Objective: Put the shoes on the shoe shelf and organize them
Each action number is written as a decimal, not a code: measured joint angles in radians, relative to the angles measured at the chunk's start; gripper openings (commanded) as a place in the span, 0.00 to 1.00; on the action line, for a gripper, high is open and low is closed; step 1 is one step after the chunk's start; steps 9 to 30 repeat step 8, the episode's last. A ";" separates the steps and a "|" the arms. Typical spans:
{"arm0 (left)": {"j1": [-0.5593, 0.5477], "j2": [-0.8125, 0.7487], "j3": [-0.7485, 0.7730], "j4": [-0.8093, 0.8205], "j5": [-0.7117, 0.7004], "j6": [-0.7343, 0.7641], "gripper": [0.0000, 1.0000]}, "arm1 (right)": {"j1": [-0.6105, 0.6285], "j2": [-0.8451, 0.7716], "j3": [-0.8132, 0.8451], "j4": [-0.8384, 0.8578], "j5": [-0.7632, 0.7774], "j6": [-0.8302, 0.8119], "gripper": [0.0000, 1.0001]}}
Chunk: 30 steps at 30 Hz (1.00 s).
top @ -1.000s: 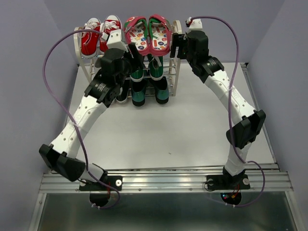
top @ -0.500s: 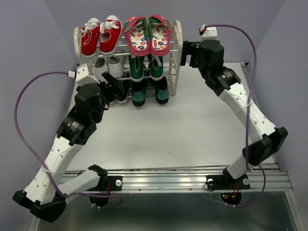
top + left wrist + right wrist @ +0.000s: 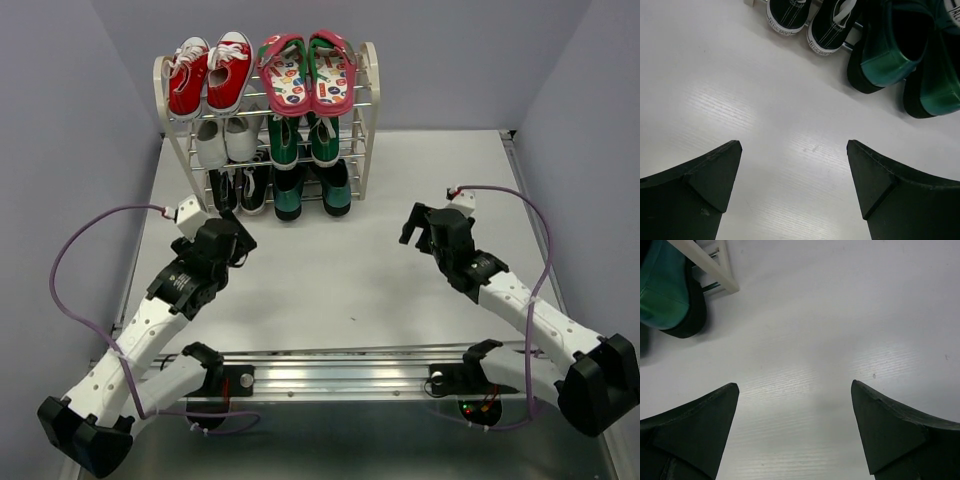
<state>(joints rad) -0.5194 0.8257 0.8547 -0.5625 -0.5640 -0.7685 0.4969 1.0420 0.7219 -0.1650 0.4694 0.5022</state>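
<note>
This is a robot lab test cell rather than a home. A bare white worktop [image 3: 400, 260] fills the middle of the frame, boxed in by plain lavender walls [image 3: 60, 120] at left, top and right. Along the bottom edge an aluminium rail [image 3: 340, 372] carries the bolted bases of the left arm [image 3: 150, 328] and right arm [image 3: 520, 305], which trail purple cables [image 3: 100, 216] (a small shoe shelf [image 3: 365, 150] at upper centre looks like household goods on a test bench).
</note>
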 measured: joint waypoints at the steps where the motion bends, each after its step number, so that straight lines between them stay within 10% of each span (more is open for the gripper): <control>1: 0.000 -0.010 -0.020 0.002 0.003 -0.004 0.99 | 0.000 0.003 -0.021 -0.002 -0.003 0.014 1.00; 30: 0.000 -0.040 -0.044 0.020 0.004 -0.037 0.99 | 0.000 0.020 -0.029 0.018 -0.005 0.063 1.00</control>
